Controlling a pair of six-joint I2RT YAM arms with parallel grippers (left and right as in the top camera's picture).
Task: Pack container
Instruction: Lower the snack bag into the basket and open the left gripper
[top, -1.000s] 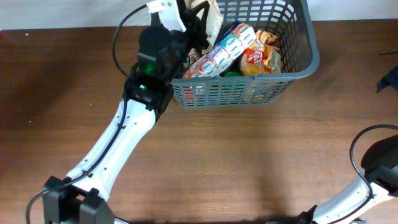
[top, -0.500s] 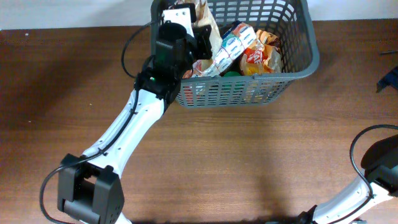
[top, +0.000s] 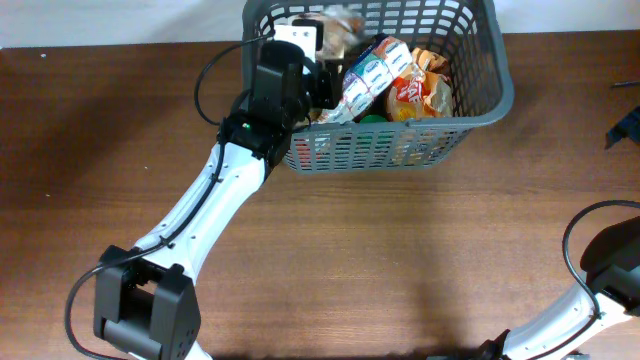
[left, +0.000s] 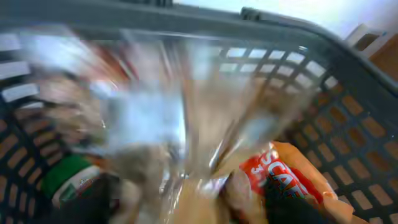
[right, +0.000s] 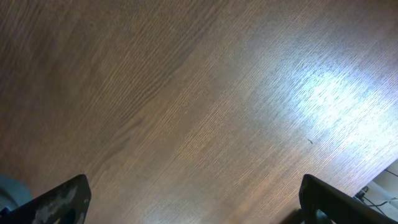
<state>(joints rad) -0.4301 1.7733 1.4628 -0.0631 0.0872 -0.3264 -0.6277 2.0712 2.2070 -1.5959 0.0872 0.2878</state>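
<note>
Left tool (top: 322, 84) is pictured inside the packed container (top: 372, 150), its grip impossible to tell through blur. Right tool (right: 196, 200) is held wide over the table (right: 186, 93).

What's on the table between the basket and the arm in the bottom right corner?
Nothing. The overhead view shows only bare wooden table between the basket and that arm.

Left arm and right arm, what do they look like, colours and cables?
The left arm has slim white links, black joint housings, a green indicator light and looping black cables. The right arm matches: white link, black joint, black cable.
</note>
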